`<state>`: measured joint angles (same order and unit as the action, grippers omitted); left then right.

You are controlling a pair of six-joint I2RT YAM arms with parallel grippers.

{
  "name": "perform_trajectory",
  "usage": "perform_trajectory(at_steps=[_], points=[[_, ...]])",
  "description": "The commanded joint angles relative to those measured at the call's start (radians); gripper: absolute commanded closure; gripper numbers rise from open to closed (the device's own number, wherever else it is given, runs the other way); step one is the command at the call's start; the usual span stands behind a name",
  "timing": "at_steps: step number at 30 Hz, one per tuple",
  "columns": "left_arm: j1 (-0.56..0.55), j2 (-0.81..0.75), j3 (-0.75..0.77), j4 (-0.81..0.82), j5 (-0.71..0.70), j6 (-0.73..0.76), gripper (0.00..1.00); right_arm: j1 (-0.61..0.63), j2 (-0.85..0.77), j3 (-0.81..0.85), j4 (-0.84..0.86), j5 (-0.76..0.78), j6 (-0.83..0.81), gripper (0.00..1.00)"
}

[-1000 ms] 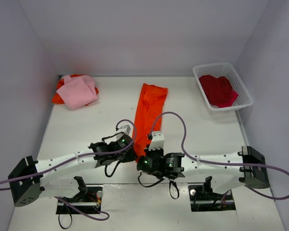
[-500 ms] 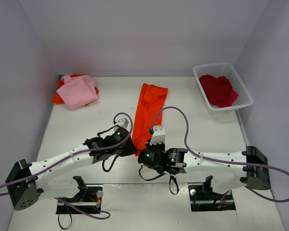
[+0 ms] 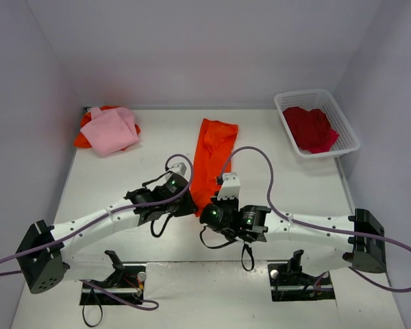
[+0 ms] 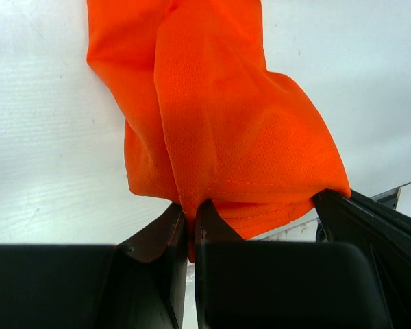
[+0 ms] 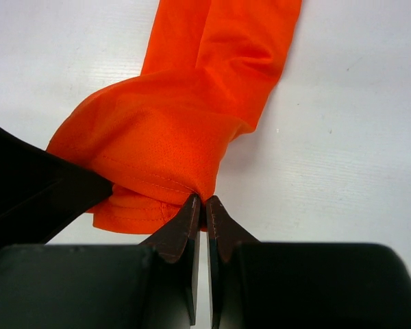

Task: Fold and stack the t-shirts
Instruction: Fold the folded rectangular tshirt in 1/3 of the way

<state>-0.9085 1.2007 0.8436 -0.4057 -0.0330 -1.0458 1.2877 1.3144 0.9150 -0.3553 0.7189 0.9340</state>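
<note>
Item: orange mesh-knit t-shirt [image 3: 214, 151], folded lengthwise into a narrow strip.
Location: middle of the white desk [image 3: 123, 181], running from the far side toward the arms. The near hem is lifted off the surface and the rest lies flat.
Left claw [image 4: 190, 211]: pressed together on the hem's left corner, with cloth pinched between the fingers.
Right claw [image 5: 203, 203]: likewise closed, pinching the hem's right corner.
Reason for hold: one corner per claw keeps the hem taut and level. This is judged to be the set-up for carrying the near end over the far end in a crosswise fold.
Steps outstanding: crosswise fold not yet made; stacking not yet done.
Stack site: pink folded t-shirt [image 3: 111, 130] on top of another orange garment [image 3: 81, 140], far left corner. This is the likely destination for the piece in hand.
Supply: white plastic lattice basket [image 3: 347, 130], far right, holding a crumpled dark red garment [image 3: 312, 129].
Markings: no brand, tag or lettering is legible on any garment, the basket or the arms.
</note>
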Motion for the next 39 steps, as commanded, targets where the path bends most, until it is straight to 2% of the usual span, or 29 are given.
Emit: perform_trajectory(at_steps=[1,15,39], points=[[0.031,0.034,0.071,0.021,0.002,0.05,1.0,-0.028,-0.05,0.042,-0.008,0.09,-0.04,1.0],[0.115,0.178,0.239,0.038,0.061,0.161,1.0,-0.157,-0.003,0.142,0.042,0.079,-0.23,1.0],[0.194,0.316,0.405,0.027,0.119,0.257,1.0,-0.356,0.006,0.078,0.194,-0.047,-0.393,1.0]])
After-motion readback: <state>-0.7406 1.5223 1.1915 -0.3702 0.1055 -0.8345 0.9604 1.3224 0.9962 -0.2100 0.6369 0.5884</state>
